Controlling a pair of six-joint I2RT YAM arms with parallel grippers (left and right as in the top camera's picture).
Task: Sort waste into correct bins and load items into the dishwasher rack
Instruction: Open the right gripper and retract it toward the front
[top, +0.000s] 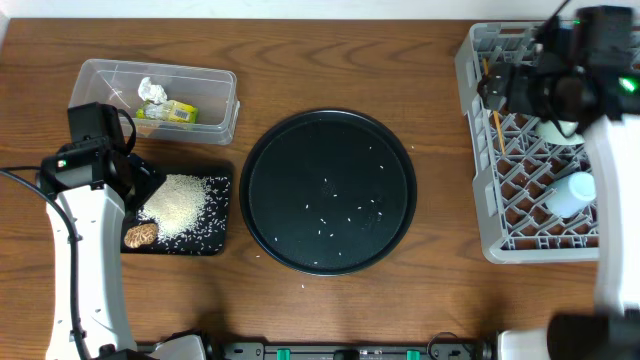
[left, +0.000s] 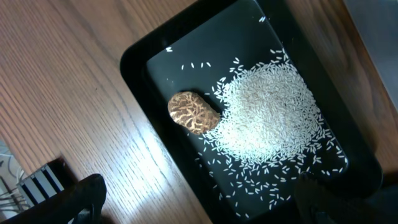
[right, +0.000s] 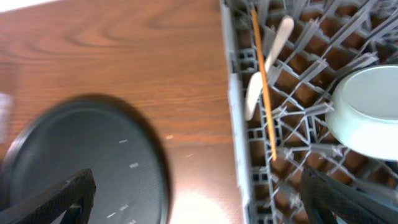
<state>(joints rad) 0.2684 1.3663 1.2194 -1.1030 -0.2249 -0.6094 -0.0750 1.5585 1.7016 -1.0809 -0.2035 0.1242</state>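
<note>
White rice grains (left: 267, 118); brown crackle-patterned lump (left: 193, 113); black tray (left: 134, 62); grey lattice rack (right: 239, 93); brown wood-grained worktop (left: 62, 81).

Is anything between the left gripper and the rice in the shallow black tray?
Nothing visible. The left gripper hangs open over the shallow black tray; the rice and brown lump lie uncovered below it.

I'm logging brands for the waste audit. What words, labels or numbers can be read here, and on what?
None can be read.
The yellow-green wrapper in the clear tub may carry print, but it is too small to read.
The black-and-white striped patch in the left wrist view shows bars only, no letters.
</note>
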